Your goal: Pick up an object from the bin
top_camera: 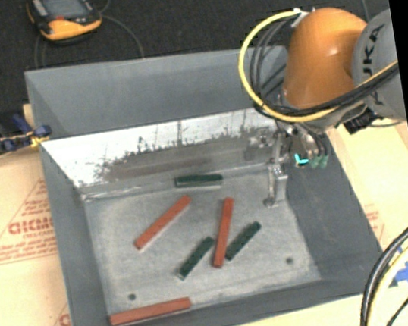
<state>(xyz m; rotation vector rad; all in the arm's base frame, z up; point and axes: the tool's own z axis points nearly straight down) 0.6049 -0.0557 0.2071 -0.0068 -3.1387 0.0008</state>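
Nearest you, along the bottom wall of the bin, a long red bar lies flat in the lower left of the frame, well apart from the arm.

The jaws hang at the right side of the bin floor, below the orange cover. Under them you see bare, speckled grey metal. Nothing is between them, and you cannot tell whether they are spread or pressed together.

Your likeliest target is the short green bar, down and to the left of the jaws. Its long axis runs from lower left to upper right, so its upper end points roughly back at them. Just beside it, on its left, stands the steep red bar, running nearly up and down the frame. A second green bar lies by the red bar's lower end.

To close across the short green bar, you would probably need to turn the wrist against that diagonal.

Further left a slanted red bar lies alone. A far green bar lies level against the upper edge of the floor.

All six are thin, straight-edged, matt strips that look rigid and lie flat, so a pinch across the narrow width seems best.
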